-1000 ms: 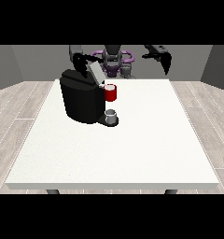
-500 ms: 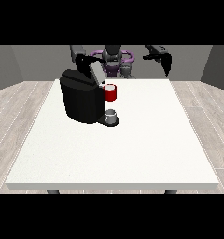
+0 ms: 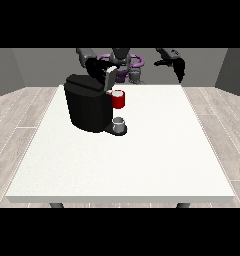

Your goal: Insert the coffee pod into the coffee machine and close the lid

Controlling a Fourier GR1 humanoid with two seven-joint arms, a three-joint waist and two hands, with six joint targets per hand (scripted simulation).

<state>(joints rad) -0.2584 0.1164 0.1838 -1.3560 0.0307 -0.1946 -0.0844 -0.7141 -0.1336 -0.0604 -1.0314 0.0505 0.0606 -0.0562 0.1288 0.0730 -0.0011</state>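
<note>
Hand at the view's left (image 3: 98, 66) sits behind the raised lid (image 3: 110, 78); finger state cannot be told. Near to far: one white table (image 3: 142, 160), one grey cup (image 3: 119, 123) on the drip tray, one black coffee machine (image 3: 87, 104) with its red pod holder (image 3: 118, 99). Hand at the view's right (image 3: 178, 67) hangs relaxed, holding nothing, well apart.

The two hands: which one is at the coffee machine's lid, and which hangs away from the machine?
The hand at the view's left is at the coffee machine's raised lid. The hand at the view's right hangs apart, over the table's far edge.
</note>
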